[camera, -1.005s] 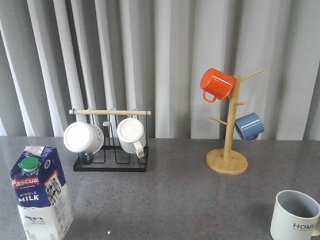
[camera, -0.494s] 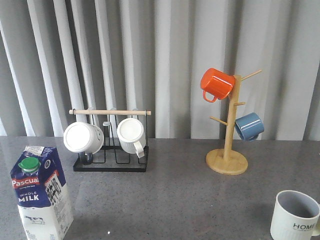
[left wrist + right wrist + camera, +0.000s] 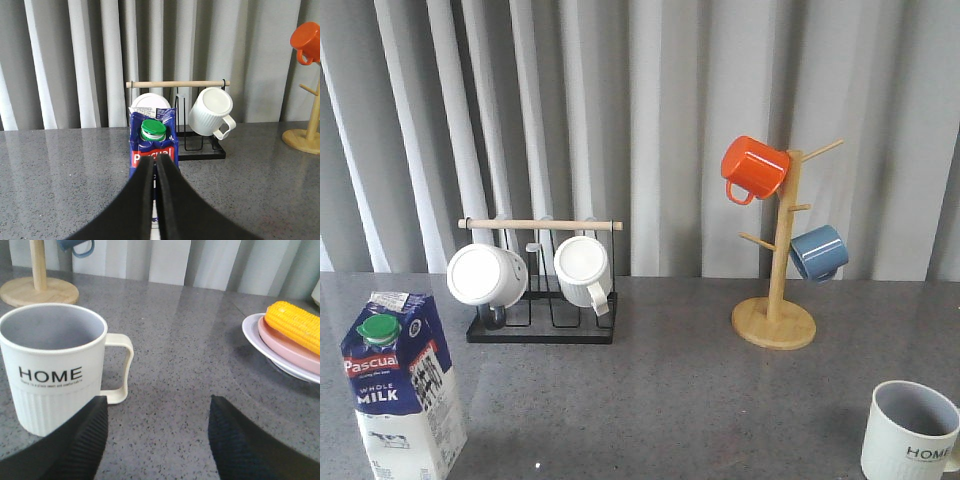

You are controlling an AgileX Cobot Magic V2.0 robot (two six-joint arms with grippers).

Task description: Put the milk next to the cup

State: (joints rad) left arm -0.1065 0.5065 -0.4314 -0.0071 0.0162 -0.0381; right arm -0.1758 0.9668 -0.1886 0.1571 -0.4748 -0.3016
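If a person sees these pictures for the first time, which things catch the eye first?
Probably the orange mug hanging high on the wooden mug tree at the right, and the blue-and-white milk carton at the near left of the table. The cup lettered HOME stands at the near right corner.

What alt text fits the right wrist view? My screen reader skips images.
An open gripper hovers over a grey speckled table, its left finger beside the handle of a pale ribbed HOME mug. To the right, a corn cob lies on a pink plate.
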